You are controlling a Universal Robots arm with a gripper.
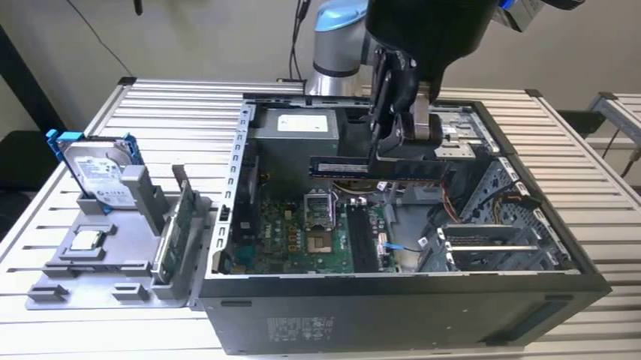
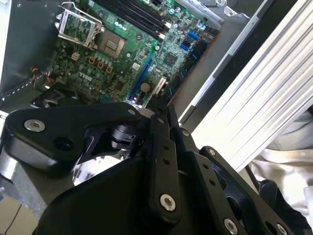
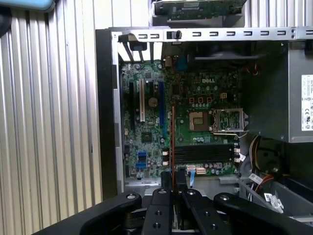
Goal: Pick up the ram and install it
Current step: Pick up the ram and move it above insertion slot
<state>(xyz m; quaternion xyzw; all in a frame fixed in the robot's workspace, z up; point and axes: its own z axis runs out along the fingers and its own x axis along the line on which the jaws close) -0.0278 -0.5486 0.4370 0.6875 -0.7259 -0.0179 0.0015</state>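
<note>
On the exterior view's left, I see a grey moulded holder [image 1: 60, 294] carrying a silver hard drive [image 1: 100, 176] in a blue frame, a small square CPU chip [image 1: 87, 240] and an upright green card [image 1: 179, 234]. Further right sits the open black metal case [image 1: 401, 315], its green motherboard [image 1: 296, 240] exposed. Above it the gripper [image 1: 383, 159] is clamped on the ram [image 1: 421, 171] (a slim dark strip, held level), clear of the board's black memory slots [image 1: 361, 238].

A slatted metal table [image 1: 170, 112] carries an open black computer case [image 1: 401, 319] at its middle. A grey parts stand [image 1: 90, 289] sits just beside the case, toward the exterior view's left.
</note>
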